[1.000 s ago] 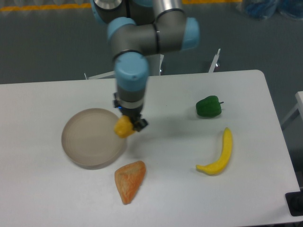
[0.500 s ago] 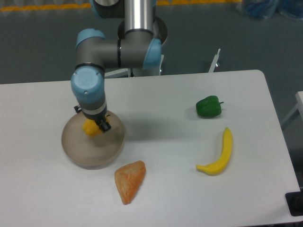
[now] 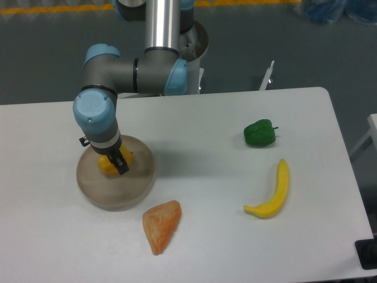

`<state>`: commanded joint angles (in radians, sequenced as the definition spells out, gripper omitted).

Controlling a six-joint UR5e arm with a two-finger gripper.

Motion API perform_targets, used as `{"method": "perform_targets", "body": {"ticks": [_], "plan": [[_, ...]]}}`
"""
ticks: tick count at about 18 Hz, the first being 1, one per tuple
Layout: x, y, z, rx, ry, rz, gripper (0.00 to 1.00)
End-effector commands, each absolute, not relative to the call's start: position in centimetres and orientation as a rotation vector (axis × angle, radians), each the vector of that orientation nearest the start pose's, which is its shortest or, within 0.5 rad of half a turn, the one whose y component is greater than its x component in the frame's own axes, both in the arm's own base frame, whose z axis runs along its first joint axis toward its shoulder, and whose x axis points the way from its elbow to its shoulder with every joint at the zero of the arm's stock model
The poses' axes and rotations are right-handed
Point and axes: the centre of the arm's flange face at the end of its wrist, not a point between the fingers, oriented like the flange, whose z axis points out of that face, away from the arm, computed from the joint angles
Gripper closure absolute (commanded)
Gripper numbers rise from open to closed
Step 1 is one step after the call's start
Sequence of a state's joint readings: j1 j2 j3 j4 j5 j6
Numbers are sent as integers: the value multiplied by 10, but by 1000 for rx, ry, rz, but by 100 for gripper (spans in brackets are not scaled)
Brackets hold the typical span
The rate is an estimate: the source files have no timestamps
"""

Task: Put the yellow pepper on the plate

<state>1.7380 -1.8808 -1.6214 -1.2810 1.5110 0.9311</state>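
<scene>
The yellow pepper [image 3: 107, 165] is over the middle of the round beige-grey plate [image 3: 132, 187] at the table's left. My gripper [image 3: 112, 163] comes straight down on it and is shut on the pepper. One dark finger [image 3: 121, 163] shows in front of the pepper; the other is hidden behind it. I cannot tell whether the pepper touches the plate's floor.
A green pepper [image 3: 260, 132] sits at the right back. A yellow banana [image 3: 272, 192] lies at the right front. An orange wedge-shaped piece [image 3: 160, 225] lies just in front of the plate. The arm's base stands behind the table's middle.
My gripper carried the yellow pepper left from the plate's right rim to over its middle, and lower toward the plate. Other objects have not moved.
</scene>
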Motion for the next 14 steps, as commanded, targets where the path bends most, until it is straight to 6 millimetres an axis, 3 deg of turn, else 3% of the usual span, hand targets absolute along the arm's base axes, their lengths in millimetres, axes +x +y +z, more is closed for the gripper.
{"method": "perform_targets", "body": {"ticks": [1, 3, 5, 9, 12, 14], "plan": [[31, 605, 335, -2928, 1159, -102, 0], [-11, 604, 347, -2966, 1077, -19, 0], [-79, 595, 362, -3031, 963, 95, 0], [-190, 577, 384, -3031, 914, 129, 0], [-246, 573, 387, -3023, 891, 140, 0], [-270, 580, 385, -3020, 885, 146, 0]]}}
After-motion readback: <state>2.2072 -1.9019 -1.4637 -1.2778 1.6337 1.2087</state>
